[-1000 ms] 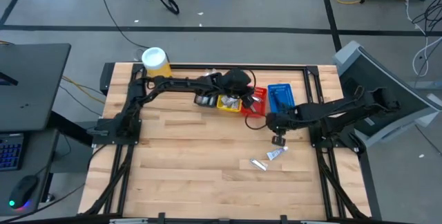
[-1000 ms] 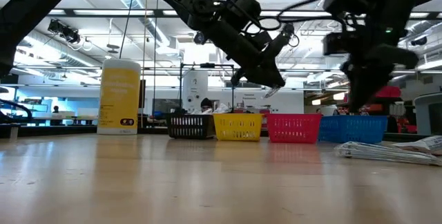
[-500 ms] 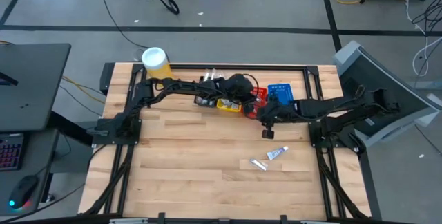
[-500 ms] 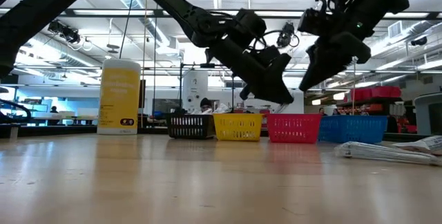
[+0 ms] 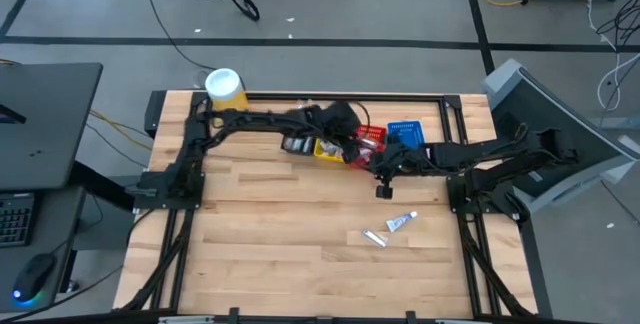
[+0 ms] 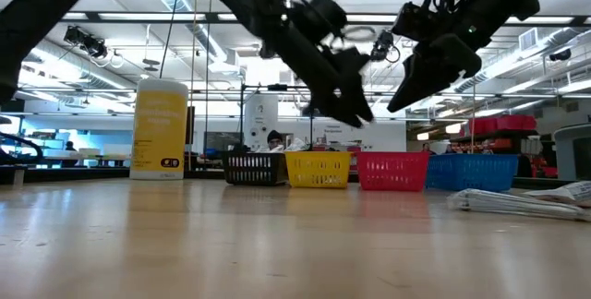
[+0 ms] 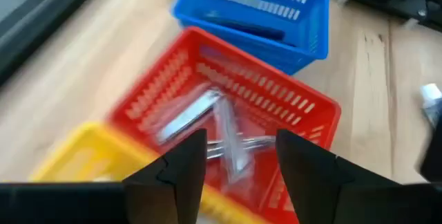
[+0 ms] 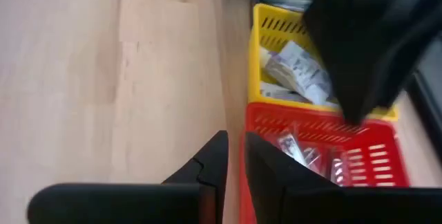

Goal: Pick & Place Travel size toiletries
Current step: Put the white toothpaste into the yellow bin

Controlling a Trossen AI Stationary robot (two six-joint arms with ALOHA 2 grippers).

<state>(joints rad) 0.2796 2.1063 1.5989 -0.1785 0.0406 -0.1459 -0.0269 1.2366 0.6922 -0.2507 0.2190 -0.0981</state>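
Left gripper (image 7: 235, 156) part open, empty, over red basket (image 7: 312, 106). Wrapped toothbrushes (image 7: 207, 124) prob light, slippery (grab mid-length). Right gripper (image 8: 235, 156) nearly closed, empty.

Four small baskets in a row at table's far edge, left to right: black basket (image 6: 253, 167), yellow basket (image 6: 318, 169), red basket (image 6: 392, 171), blue basket (image 6: 471, 172), each just beside the next. Yellow canister (image 6: 160, 130), white lid, upright at far left corner. Wooden table (image 5: 290, 224). Grey monitor (image 5: 50, 124) right of table.
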